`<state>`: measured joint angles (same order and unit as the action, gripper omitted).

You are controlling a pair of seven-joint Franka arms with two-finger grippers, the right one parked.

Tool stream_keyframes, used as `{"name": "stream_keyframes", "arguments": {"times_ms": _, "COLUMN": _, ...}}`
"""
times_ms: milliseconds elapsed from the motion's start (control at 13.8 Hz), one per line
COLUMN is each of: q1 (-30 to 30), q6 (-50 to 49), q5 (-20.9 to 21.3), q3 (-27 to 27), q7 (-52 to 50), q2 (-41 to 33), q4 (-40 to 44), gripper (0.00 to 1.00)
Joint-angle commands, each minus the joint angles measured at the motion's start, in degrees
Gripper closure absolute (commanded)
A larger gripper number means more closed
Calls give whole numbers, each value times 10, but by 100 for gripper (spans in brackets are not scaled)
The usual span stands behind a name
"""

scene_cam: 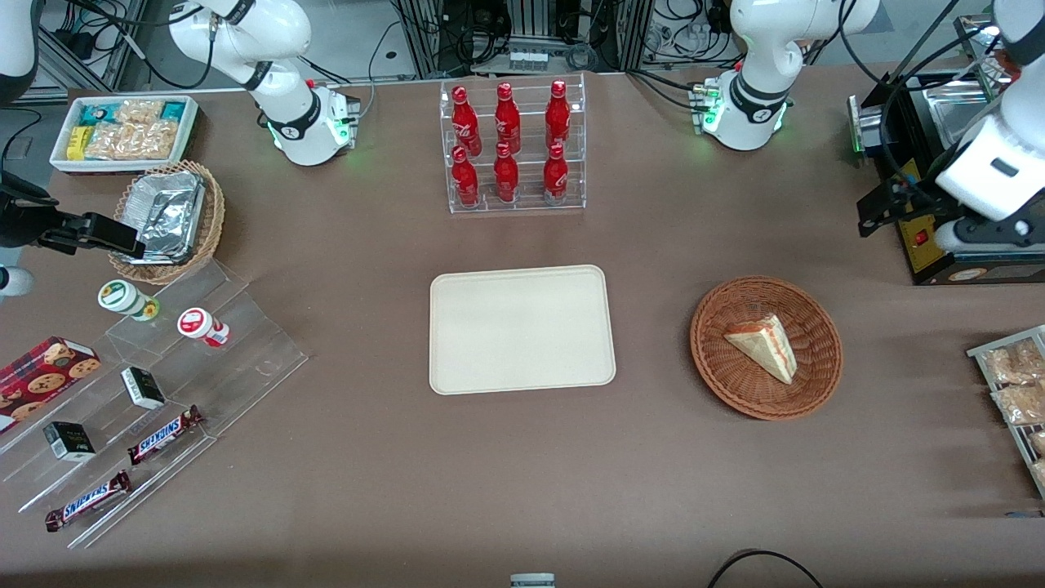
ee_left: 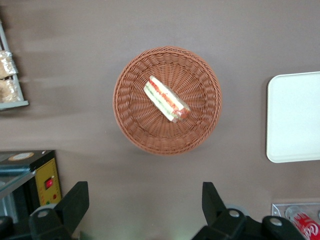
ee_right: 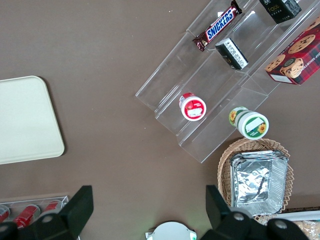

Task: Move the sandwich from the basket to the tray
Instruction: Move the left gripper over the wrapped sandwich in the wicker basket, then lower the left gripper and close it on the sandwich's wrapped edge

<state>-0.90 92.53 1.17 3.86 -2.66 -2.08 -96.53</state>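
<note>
The sandwich [scene_cam: 763, 343] [ee_left: 166, 98], a pale wedge with red and green filling along one edge, lies in the round reddish-brown basket [scene_cam: 739, 384] [ee_left: 131, 120]. The cream tray [scene_cam: 522, 328] [ee_left: 295, 117] sits flat and bare beside the basket, toward the parked arm's end. My left gripper [scene_cam: 872, 214] [ee_left: 144, 186] hangs high above the table, farther from the front camera than the basket and toward the working arm's end. Its fingers stand wide open with nothing between them, well apart from the sandwich.
A black appliance [scene_cam: 939, 237] stands close to the gripper. A wire rack of snack packets [scene_cam: 1012, 384] lies at the working arm's table end. A clear rack of red bottles [scene_cam: 510, 147] stands farther back than the tray. Acrylic steps [scene_cam: 163, 384] and a foil-filled wicker basket [scene_cam: 167, 216] lie toward the parked arm.
</note>
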Motion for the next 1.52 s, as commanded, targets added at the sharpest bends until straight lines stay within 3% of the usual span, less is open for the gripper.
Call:
{"name": "stream_keyframes", "arguments": {"times_ms": 0, "q1": -5, "q6": 75, "q5": -1, "q3": -3, "q7": -4, "q2": 23, "q4": -52, "gripper": 0}}
{"name": "stream_keyframes", "arguments": {"times_ms": 290, "q1": -10, "q6": 198, "q5": 0, "q3": -1, "q7": -60, "q2": 44, "q4": -130, "gripper": 0}}
{"name": "stream_keyframes", "arguments": {"times_ms": 797, "q1": -14, "q6": 416, "q5": 1, "q3": -1, "q7": -294, "q2": 41, "q4": -296, "gripper": 0}}
{"name": "stream_keyframes", "arguments": {"times_ms": 1449, "q1": -15, "q6": 519, "q5": -2, "q3": 1, "q7": -393, "q2": 75, "q4": -354, "gripper": 0}}
